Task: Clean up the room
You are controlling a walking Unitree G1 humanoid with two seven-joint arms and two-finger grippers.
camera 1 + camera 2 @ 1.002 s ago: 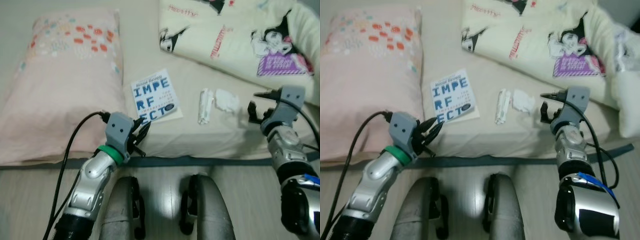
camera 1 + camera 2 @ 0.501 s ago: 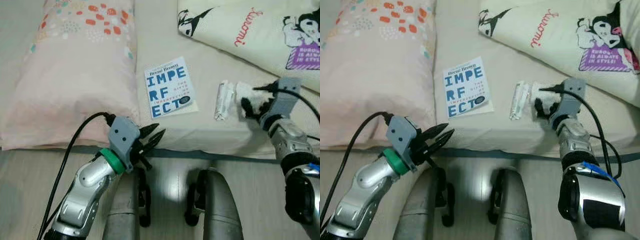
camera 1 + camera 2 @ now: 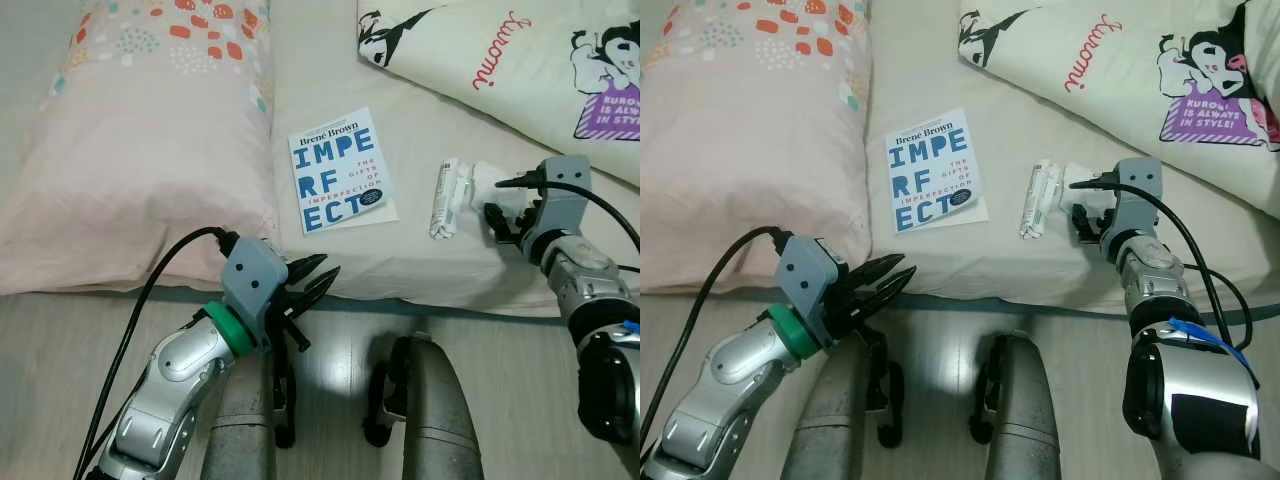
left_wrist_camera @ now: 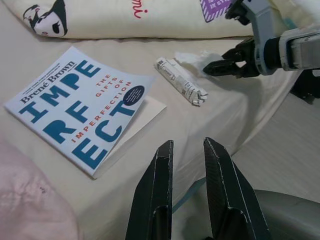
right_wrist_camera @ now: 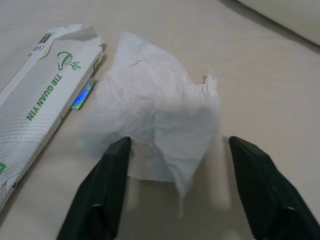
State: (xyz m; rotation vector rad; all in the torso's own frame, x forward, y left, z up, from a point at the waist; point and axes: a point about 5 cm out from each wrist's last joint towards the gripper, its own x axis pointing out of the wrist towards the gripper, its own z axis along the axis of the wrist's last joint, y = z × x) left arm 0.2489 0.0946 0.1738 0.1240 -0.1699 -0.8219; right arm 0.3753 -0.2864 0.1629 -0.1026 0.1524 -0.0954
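Over the crumpled tissue (image 5: 155, 125), right pincer (image 5: 175, 197) spread wide, empty; left pincer (image 4: 192, 155) nearly closed, empty.

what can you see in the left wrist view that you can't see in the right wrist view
Left wrist view alone: the blue-lettered Brené Brown book, the cartoon-print blanket, the left gripper with fingers slightly apart, and the right gripper from outside.

Right wrist view alone: the "Tie Guan Yin" lettering on the tea packet.

Both: that packet and the crumpled tissue on the bed sheet.
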